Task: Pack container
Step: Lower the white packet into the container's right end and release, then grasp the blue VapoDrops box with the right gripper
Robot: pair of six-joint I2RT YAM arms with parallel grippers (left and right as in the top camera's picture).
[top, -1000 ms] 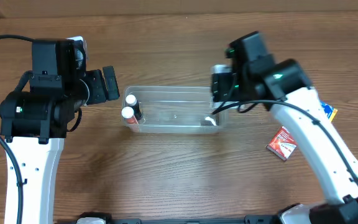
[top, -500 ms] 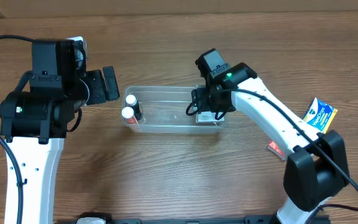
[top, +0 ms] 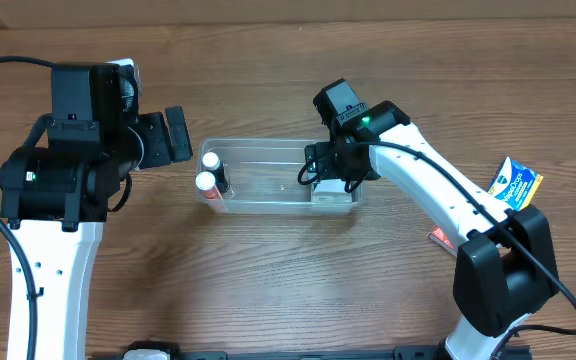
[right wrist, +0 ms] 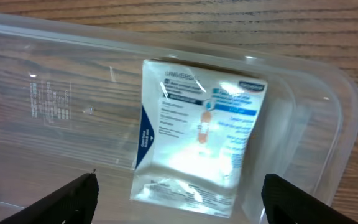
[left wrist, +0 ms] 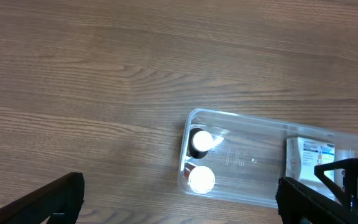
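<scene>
The container (top: 268, 149) is a clear tub at mid-table. Two white-capped bottles (top: 208, 172) stand at its left end. A white and blue packet (right wrist: 197, 140) lies flat at its right end, also seen from overhead (top: 332, 196). My right gripper (right wrist: 179, 202) is open just above the packet, fingers on either side, holding nothing; overhead it is over the tub's right end (top: 330, 178). My left gripper (top: 175, 135) is open and empty, left of the tub. The left wrist view shows the tub (left wrist: 253, 119), bottles (left wrist: 200, 160) and packet (left wrist: 309, 155) beyond my left gripper (left wrist: 179, 205).
A blue and yellow packet (top: 514, 183) lies on the table at the right. A red packet (top: 437, 237) lies half hidden under the right arm. The table is bare wood around the tub.
The right arm has swung left and down over the tub's right end. The white packet now lies flat inside, with the gripper open above it. The left arm has not moved.
</scene>
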